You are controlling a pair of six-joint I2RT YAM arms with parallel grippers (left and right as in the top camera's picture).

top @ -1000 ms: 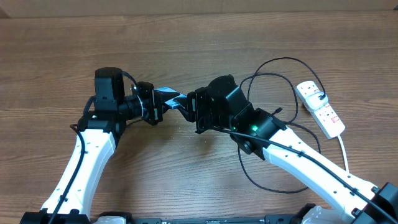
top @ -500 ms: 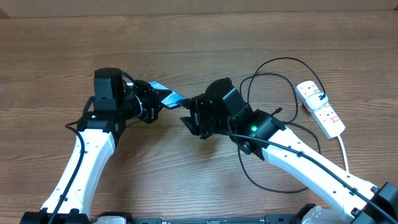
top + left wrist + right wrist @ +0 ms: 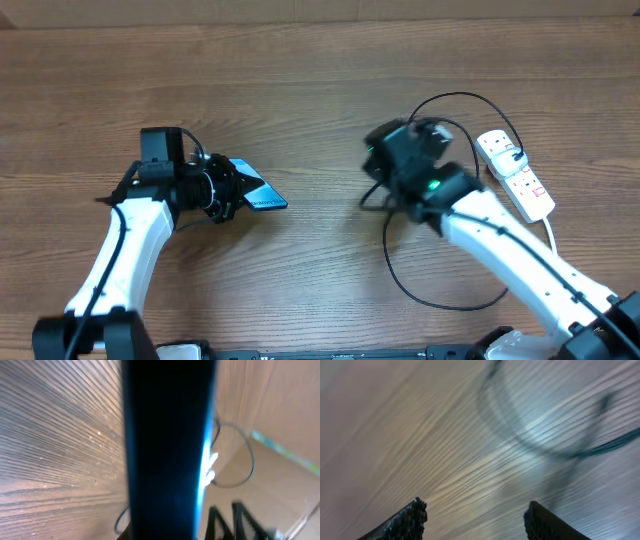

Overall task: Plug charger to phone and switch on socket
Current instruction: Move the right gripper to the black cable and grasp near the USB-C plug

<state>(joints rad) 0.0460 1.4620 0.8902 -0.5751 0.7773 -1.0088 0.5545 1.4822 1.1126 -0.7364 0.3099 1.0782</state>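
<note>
Pinching the phone (image 3: 263, 196) by one end, the left gripper (image 3: 224, 190) has its jaws pressed together on it. In the overhead view the blue screen faces up and sticks out of the jaws toward 4 o'clock. In the left wrist view the phone's dark edge fills the middle of the frame as a tall band with a thin blue glow down its right side; the black fingertips show at the bottom right there.

Right gripper (image 3: 476, 506): jaws spread, nothing between them. Beyond the fingertips lie blurred wood grain and a smeared arc of the charger (image 3: 565, 454). Overhead, this gripper sits well apart from the phone, at 3 o'clock of it, with bare wood between the two.

Charger, overhead: thin black cable in loose loops around the right arm. One arc lies at 12 o'clock of the wrist, and one large loop at 6 o'clock passes under the forearm. I cannot tell where the plug tip lies.

Socket (image 3: 516, 172): white strip just beside the right wrist at 3 o'clock, lying diagonally. A white adapter sits in its middle outlet and a red switch (image 3: 538, 190) shows nearer the lower end. The thick white cord (image 3: 553, 240) runs off toward 6 o'clock.

Room: the table (image 3: 320, 60) is open wood at 12 o'clock of both arms, up to its far edge. The socket lies near the 3 o'clock edge of the view.
</note>
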